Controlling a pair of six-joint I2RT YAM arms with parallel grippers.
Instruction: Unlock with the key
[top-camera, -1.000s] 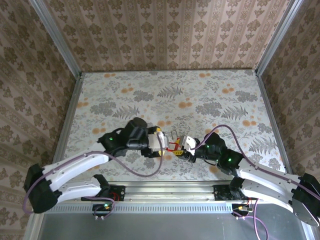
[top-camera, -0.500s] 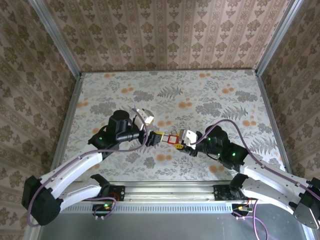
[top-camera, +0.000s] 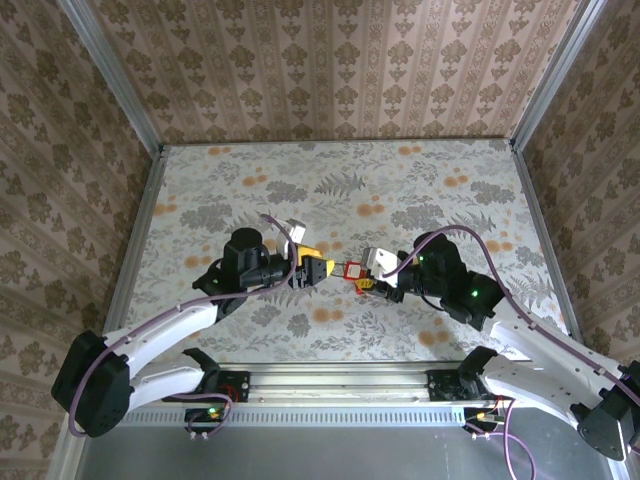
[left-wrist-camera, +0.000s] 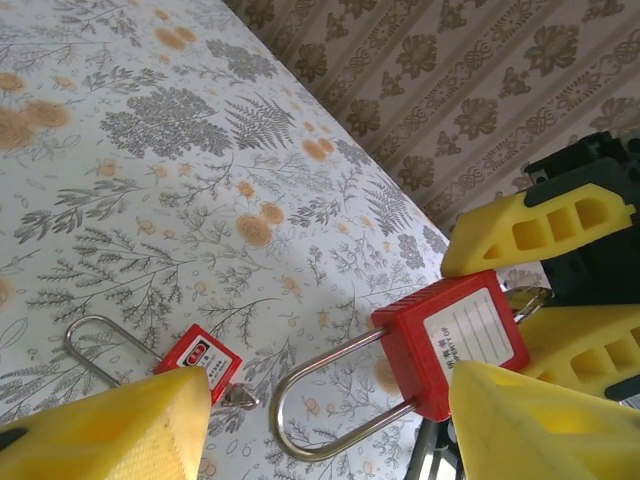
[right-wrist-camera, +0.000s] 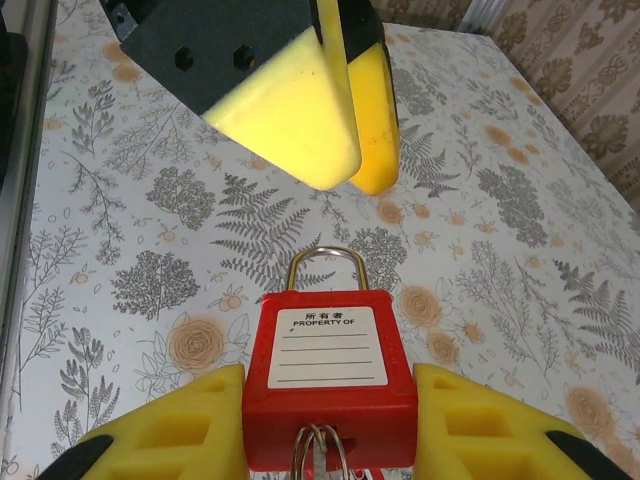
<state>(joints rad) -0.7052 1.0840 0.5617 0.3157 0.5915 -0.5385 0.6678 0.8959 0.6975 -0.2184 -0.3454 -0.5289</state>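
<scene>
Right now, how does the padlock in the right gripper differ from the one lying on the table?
The held padlock is clamped between the right gripper's fingers; the table padlock lies flat on the table, untouched. The held padlock shows a large white label; the table padlock a small white one. Both have red bodies and steel shackles.

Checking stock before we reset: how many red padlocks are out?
2. The held padlock is clamped in the right gripper. The loose padlock lies on the table nearby. Others may be hidden under the arms.
</scene>
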